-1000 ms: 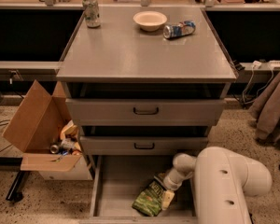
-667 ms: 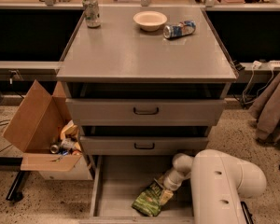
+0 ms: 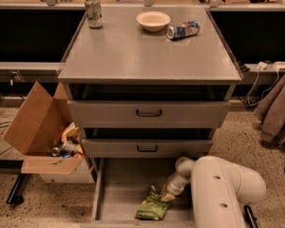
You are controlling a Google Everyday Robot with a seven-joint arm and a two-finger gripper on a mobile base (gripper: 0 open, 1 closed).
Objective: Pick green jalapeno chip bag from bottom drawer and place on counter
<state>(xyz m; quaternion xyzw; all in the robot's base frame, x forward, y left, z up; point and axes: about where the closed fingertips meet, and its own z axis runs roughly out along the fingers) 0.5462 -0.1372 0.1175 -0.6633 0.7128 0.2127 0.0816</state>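
Observation:
The green jalapeno chip bag [image 3: 153, 206] lies on the floor of the open bottom drawer [image 3: 118, 189], near its front middle. My gripper [image 3: 167, 196] reaches down into the drawer from the white arm at the lower right, and its tip is at the bag's upper right corner. The counter [image 3: 142, 51] is the broad grey cabinet top above.
On the counter stand an upright can [image 3: 93, 12], a cream bowl [image 3: 153, 20] and a blue-and-white can [image 3: 183, 30] on its side. Two upper drawers with black handles [image 3: 148, 113] stick out slightly. An open cardboard box [image 3: 40, 132] with trash sits left of the cabinet. My white arm [image 3: 225, 194] fills the lower right.
The arm has shifted slightly lower over the drawer. The gripper stays at the bag's upper corner. The bag has barely moved.

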